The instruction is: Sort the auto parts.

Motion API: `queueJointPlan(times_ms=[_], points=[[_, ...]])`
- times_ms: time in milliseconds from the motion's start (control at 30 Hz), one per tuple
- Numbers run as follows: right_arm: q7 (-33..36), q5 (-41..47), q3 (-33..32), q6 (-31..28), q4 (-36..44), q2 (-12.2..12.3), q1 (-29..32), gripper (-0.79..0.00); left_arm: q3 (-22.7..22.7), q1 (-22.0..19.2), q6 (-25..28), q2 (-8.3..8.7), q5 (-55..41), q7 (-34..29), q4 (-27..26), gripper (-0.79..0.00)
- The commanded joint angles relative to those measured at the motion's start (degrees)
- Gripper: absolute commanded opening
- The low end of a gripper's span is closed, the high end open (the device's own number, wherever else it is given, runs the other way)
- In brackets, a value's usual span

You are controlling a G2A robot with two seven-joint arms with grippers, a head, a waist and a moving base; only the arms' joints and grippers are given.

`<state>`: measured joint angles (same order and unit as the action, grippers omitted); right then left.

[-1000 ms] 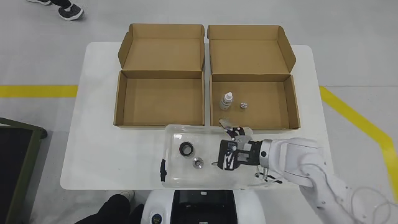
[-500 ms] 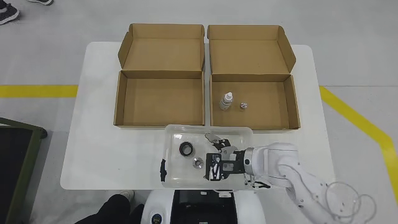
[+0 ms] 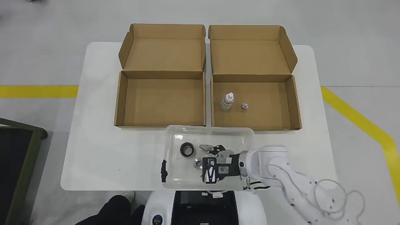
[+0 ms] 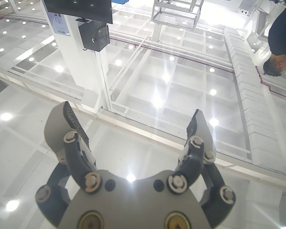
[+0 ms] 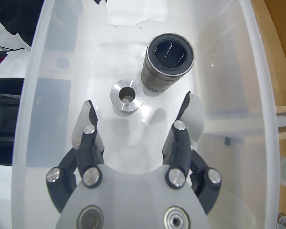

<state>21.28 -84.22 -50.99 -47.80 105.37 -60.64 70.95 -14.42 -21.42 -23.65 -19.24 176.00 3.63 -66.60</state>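
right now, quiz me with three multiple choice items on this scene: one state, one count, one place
1. The right gripper is
A. shut on the bearing
B. open
C. shut on nothing

2. Parts in the right box:
A. one
B. four
C. two

3. The bearing is
A. in the bin
B. in the right box
C. in the right gripper

Key:
1 B, its fingers stand wide apart, gripping nothing.
2 C, a white part and a metal part lie there.
3 A, it stands on the bin's floor.
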Motion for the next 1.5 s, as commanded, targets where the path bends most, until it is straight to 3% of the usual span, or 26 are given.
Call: queueJointPlan(times_ms=[0, 200, 300, 700, 767, 933, 1467], points=[[0.1, -0.3, 0.9, -0.1, -0.5, -0.2, -0.3, -0.194, 0.0, 0.0, 0.0, 0.0, 0.0, 0.0, 0.0, 0.0], [-0.3, -0.5, 3.0, 0.6, -2.3, -0.8, -1.6, -0.265, 0.0, 0.0, 0.0, 0.0, 0.0, 0.0, 0.0, 0.0], [-0.3, -0.4, 3.6, 1.0, -3.0, -1.0, -2.1, -0.394, 0.0, 0.0, 0.0, 0.0, 0.0, 0.0, 0.0, 0.0], [-0.8, 0.3, 5.0, 1.3, -4.4, -1.6, -3.4, -0.511, 0.0, 0.0, 0.0, 0.0, 0.0, 0.0, 0.0, 0.0], [-1.0, 0.3, 5.1, 1.2, -4.7, -1.6, -3.5, -0.557, 0.0, 0.0, 0.0, 0.0, 0.0, 0.0, 0.0, 0.0], [-1.7, 0.3, 5.0, 1.1, -4.9, -1.7, -3.7, -0.785, 0.0, 0.0, 0.0, 0.0, 0.0, 0.0, 0.0, 0.0], [-2.2, 4.2, -0.9, -2.4, 3.7, 0.0, -0.7, -0.785, 0.0, 0.0, 0.0, 0.0, 0.0, 0.0, 0.0, 0.0]])
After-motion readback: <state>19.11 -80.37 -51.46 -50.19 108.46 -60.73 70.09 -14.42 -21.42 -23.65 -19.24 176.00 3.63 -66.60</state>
